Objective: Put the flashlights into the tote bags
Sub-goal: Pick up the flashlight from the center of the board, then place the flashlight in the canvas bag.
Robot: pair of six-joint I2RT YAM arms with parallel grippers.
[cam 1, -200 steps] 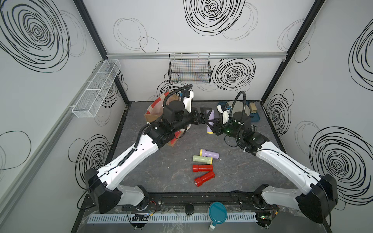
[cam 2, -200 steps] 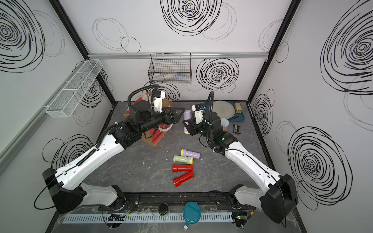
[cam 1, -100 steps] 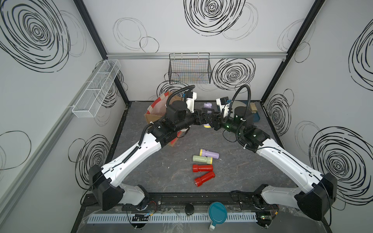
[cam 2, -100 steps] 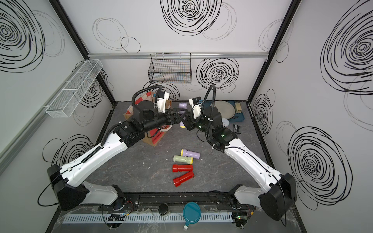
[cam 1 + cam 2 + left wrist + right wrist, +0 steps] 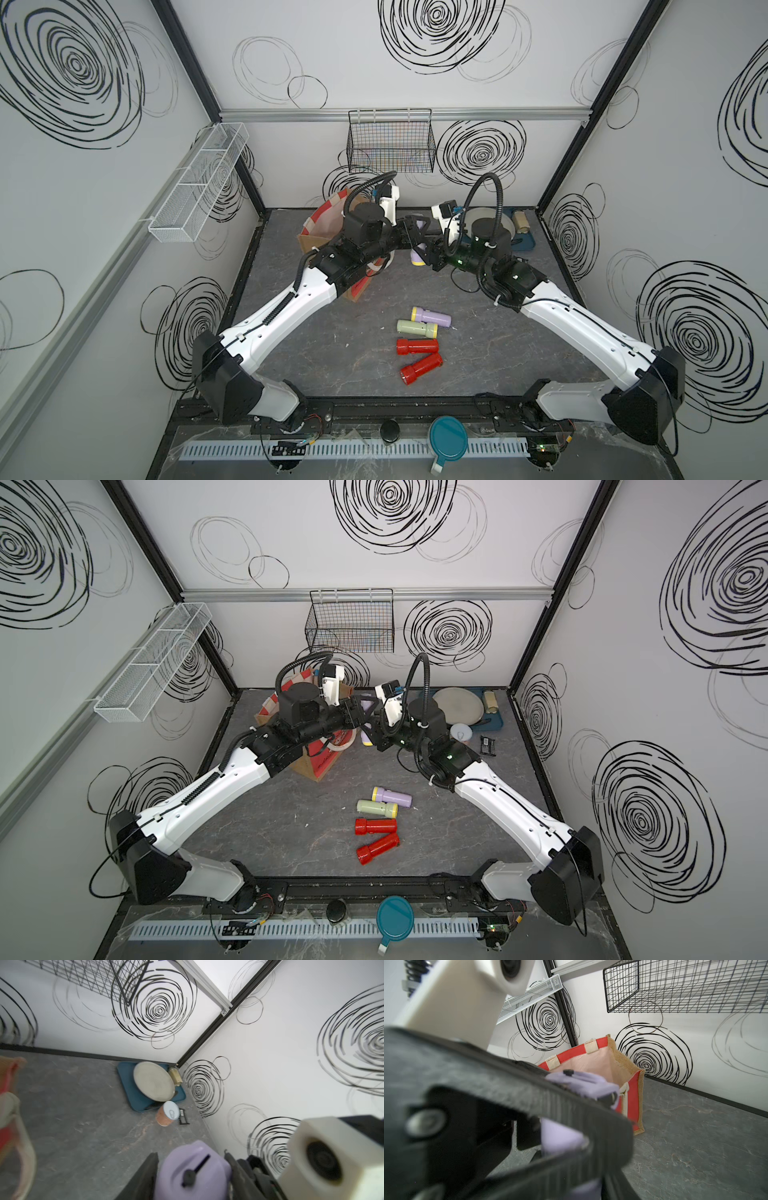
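A lilac flashlight [image 5: 422, 225] with a yellow head hangs above the table at the back middle, between both grippers. My right gripper [image 5: 430, 254] is shut on it near the head. My left gripper [image 5: 192, 1168] has both fingers [image 5: 145, 1176] against the sides of its lilac body [image 5: 195, 1169]. The brown tote bag [image 5: 326, 226] with red panels stands open just behind my left arm; its pale lining [image 5: 593, 1061] shows in the right wrist view. Several more flashlights lie mid-table: lilac [image 5: 431, 318], pale green [image 5: 417, 328], and two red ones [image 5: 417, 346] [image 5: 420, 368].
A tan can with a white lid [image 5: 167, 1113] stands at the back right beside a blue tray [image 5: 128, 1084] carrying a round plate [image 5: 458, 706]. A black wire basket [image 5: 390, 141] hangs on the back wall, a white wire shelf [image 5: 199, 178] on the left wall.
My left gripper has swung right to meet the right one and closed its open jaws onto the lilac flashlight. The right gripper has lifted the flashlight toward it.
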